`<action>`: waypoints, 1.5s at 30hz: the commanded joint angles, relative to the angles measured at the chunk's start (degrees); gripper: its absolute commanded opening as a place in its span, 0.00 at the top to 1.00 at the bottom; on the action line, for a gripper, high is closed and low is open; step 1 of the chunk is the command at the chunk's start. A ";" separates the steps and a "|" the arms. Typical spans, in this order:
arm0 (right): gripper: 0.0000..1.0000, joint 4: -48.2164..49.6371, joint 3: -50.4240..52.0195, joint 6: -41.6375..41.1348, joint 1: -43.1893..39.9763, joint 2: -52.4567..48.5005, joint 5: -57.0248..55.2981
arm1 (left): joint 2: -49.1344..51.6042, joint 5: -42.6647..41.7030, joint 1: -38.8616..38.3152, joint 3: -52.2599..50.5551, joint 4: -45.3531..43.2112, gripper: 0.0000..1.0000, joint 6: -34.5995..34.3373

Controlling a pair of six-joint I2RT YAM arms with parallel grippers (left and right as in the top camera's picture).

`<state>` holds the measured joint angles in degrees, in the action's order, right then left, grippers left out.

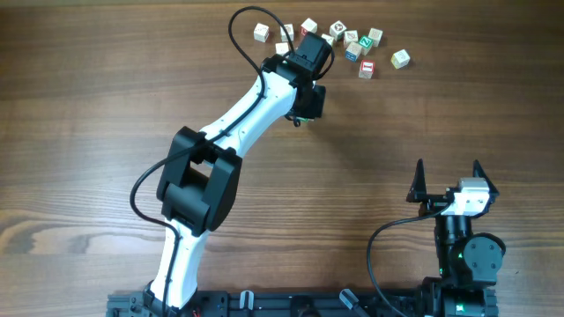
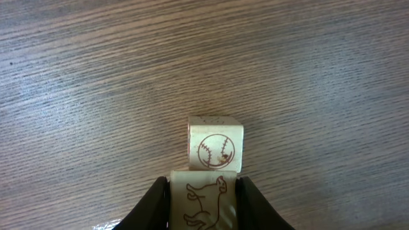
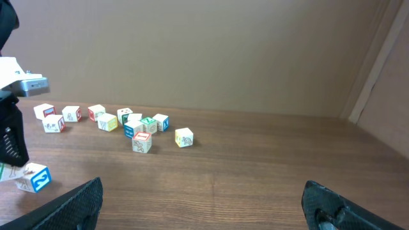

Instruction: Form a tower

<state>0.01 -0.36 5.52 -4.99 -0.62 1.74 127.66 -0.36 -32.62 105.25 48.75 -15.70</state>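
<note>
My left gripper (image 2: 203,211) is shut on a pale cube with a horse drawing (image 2: 204,201). Just beyond it a pale cube with a baseball drawing (image 2: 215,145) sits on the wooden table. Their edges overlap in the left wrist view. I cannot tell whether they touch or form a tower. In the overhead view the left gripper (image 1: 305,113) hides both cubes. The right wrist view shows a cube with a blue face (image 3: 33,177) beside that gripper's fingers. My right gripper (image 1: 448,167) stands open and empty near the front right (image 3: 201,191).
Several loose cubes (image 1: 352,44) lie scattered at the back of the table, among them one with a red face (image 1: 366,69) and a pale one (image 1: 401,58) at the right end. The left arm (image 1: 238,114) stretches diagonally across the middle.
</note>
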 commanded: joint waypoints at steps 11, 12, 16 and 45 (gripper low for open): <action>0.00 0.09 0.07 0.50 -0.22 0.35 0.90 | -2.25 -0.42 -0.74 -0.26 -5.84 0.92 0.26; 0.00 0.09 0.07 0.52 -0.22 0.35 0.90 | -2.19 0.09 -1.11 -0.26 -6.47 0.92 0.07; 0.00 0.09 0.07 0.50 -0.22 0.35 0.90 | -2.16 4.98 -2.01 -0.92 -6.64 0.92 -1.88; 0.00 0.09 0.07 0.50 -0.22 0.35 0.92 | -2.40 8.83 -1.99 -7.58 -14.75 0.53 -4.02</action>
<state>0.01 -0.36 5.52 -4.99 -0.62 1.74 125.97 7.49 -34.61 98.08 34.50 -19.81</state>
